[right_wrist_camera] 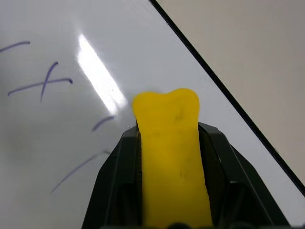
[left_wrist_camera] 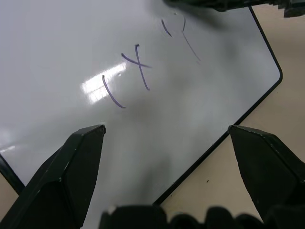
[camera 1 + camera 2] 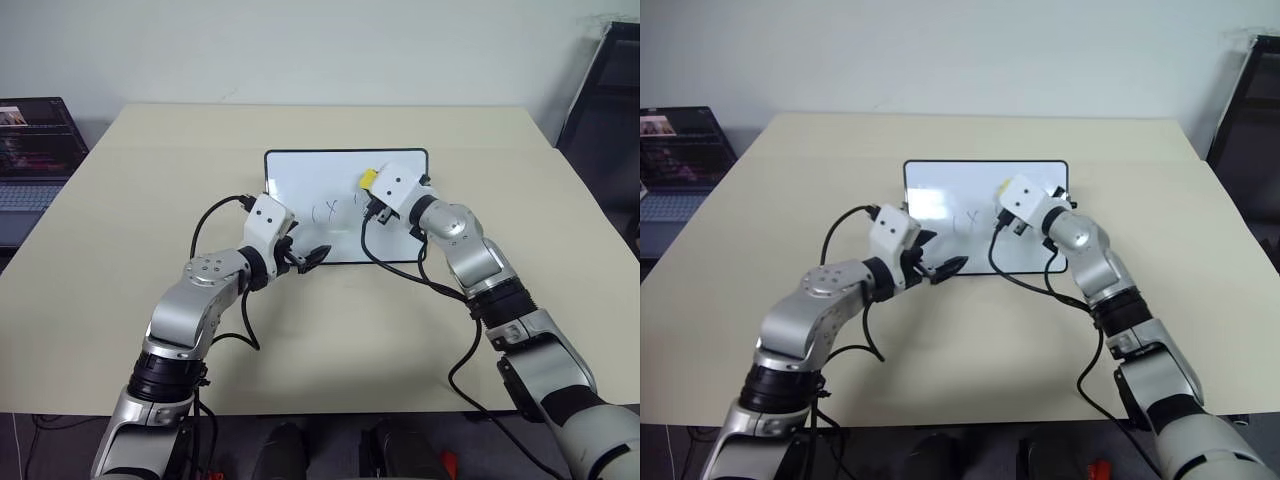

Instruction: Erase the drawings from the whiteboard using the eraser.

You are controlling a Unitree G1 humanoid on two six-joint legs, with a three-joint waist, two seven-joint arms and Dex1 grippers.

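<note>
The whiteboard (image 3: 300, 180) lies flat on the tan table, and the drawings (image 3: 336, 210) are a few thin dark strokes near its middle. In the left wrist view the drawings (image 2: 136, 67) read as a curved line, an X and two short strokes. My right gripper (image 3: 369, 184) is over the board's right half, shut on the yellow eraser (image 1: 167, 124), whose end pokes out past the fingers just beside the strokes (image 1: 43, 83). Whether it touches the board I cannot tell. My left gripper (image 3: 302, 254) is open and holds nothing, at the board's near left edge.
An open laptop (image 3: 30, 150) sits off the table's far left side. A dark frame (image 3: 610, 90) stands past the far right corner. Black cables loop from both wrists over the table (image 3: 150, 200) in front of the board.
</note>
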